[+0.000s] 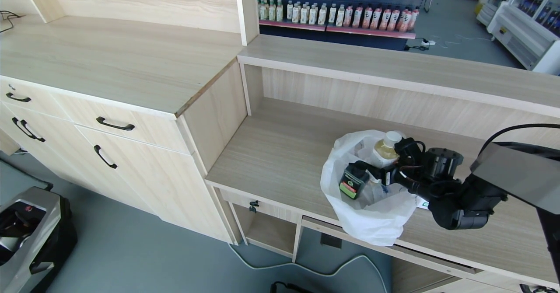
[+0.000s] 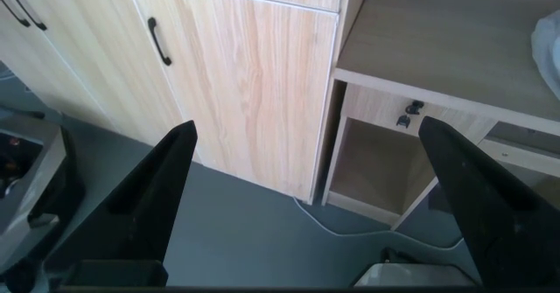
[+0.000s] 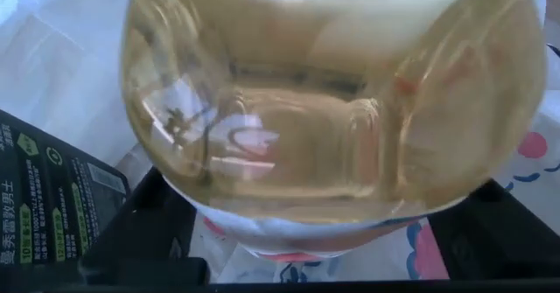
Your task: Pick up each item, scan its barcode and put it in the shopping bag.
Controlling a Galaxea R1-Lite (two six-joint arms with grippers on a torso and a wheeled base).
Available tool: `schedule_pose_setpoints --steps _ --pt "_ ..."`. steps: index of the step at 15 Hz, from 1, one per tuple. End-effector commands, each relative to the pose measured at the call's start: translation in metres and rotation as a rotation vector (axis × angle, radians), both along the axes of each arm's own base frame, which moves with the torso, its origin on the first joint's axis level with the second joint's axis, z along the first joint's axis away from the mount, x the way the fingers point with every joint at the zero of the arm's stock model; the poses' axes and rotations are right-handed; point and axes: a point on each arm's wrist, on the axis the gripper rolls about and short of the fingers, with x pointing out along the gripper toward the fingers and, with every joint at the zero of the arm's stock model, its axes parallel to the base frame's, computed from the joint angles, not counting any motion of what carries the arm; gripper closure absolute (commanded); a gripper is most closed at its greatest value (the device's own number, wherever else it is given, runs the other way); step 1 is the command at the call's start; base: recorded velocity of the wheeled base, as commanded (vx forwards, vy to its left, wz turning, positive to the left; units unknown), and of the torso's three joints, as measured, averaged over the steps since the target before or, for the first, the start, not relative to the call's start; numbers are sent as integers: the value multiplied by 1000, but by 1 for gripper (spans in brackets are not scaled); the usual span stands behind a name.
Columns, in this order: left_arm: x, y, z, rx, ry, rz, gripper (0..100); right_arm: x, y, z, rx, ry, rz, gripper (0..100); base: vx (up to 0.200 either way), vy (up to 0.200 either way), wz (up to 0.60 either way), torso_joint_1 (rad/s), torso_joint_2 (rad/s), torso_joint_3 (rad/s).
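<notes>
At the checkout desk [image 1: 280, 153], my right tool [image 1: 398, 164] is letting go of a bottle [image 1: 387, 149] of pale yellow drink, white cap up, in the open mouth of the white shopping bag [image 1: 372, 223]. The bag stands at the desk's front edge, its lower folds spilling over it.

The bottle is upright, I judge, because that lets it go straight down through the bag's opening without snagging the thin plastic. It is low in the mouth, which suggests this item is at the bagging step, not the scanning step. A black pack with a green and red label [image 1: 351, 183] lies inside the bag just beside the bottle. The bottle needs to settle next to it, not on top of it.

From the right wrist, the bottle's clear body sits close between my two dark fingers [image 3: 140, 236], one on each side, with the bag's white film behind it. The tool is opening around the bottle's body and releasing it; I cannot tell whether the base touches the bag's floor.

My left tool [image 2: 306, 127] hangs well apart from the bag, held high and facing the grey floor [image 2: 245, 232] in front of a cupboard door [image 2: 254, 83]. Its fingers are spread wide and it holds and touches nothing. I judge it is parked there to leave the bag's mouth free for the right arm.
</notes>
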Motion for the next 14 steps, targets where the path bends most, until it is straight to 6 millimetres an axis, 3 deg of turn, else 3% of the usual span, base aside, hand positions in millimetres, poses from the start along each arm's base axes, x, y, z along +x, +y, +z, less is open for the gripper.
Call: schedule_pose_setpoints --steps 1,2,3,4,6,8,11,12,14 --pt "0 0 0 0 0 1 0 -2 -2 15 7 -22 -3 0 0 0 0 0 0 0" --pt "0 0 0 0 0 1 0 -7 -2 31 13 -38 -4 0 0 0 0 0 0 0" --pt "0 0 0 0 0 1 0 -23 -6 65 24 -41 -14 0 0 0 0 0 0 0" --pt "0 0 0 0 0 1 0 -35 -11 81 26 -36 -25 0 0 0 0 0 0 0" --pt "0 0 0 0 0 1 0 -86 -33 114 25 -16 -87 0 0 0 0 0 0 0" --pt "0 0 0 0 0 1 0 -128 -45 132 24 -37 -137 0 0 0 0 0 0 0" --pt "0 0 0 0 0 1 0 -180 -55 135 10 -44 -199 0 0 0 0 0 0 0" --pt "0 0 0 0 0 1 0 -202 -55 147 6 -68 -220 0 0 0 0 0 0 0" --pt "0 0 0 0 0 1 0 -214 -59 158 -49 -100 -282 0 0 0 -300 1 -1 1"
